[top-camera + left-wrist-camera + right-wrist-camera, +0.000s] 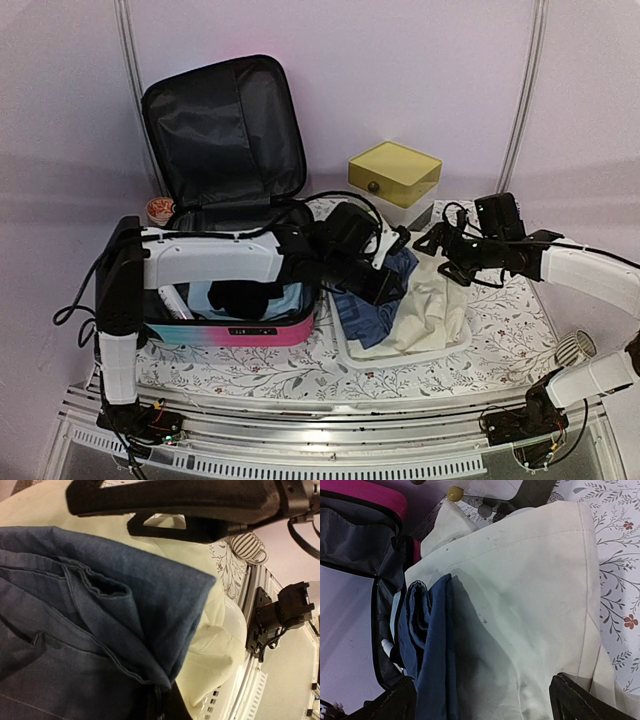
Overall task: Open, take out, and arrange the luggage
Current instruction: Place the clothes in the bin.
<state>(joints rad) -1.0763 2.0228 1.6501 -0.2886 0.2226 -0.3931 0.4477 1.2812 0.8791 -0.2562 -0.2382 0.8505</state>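
The left gripper [383, 285] is clenched on a gathered fold of the denim [100, 630]. It sits over the left part of the white basket [400, 358], with its arm reaching rightward across the open luggage [250, 331]. In the left wrist view the denim bunches toward the dark fingers at the bottom edge.

The right gripper [482, 680] is released. Its two fingers [395, 700] stand wide apart over the cream cloth [530, 605], with nothing between them. It hovers at the far right side of the basket, near the left gripper but apart from it.

Both cloths lie in the basket. The denim is on the left, resting partly on the cream cloth, which spreads over the right side.

The luggage stands just left of the basket, on the floral table cover [500, 325]. Its black-lined lid is upright at the far side, and its pink-and-turquoise shell faces near. Dark and pale items lie inside it. I cannot tell what they are.

A yellow-topped box [393, 172] sits beyond the basket, by the far wall.
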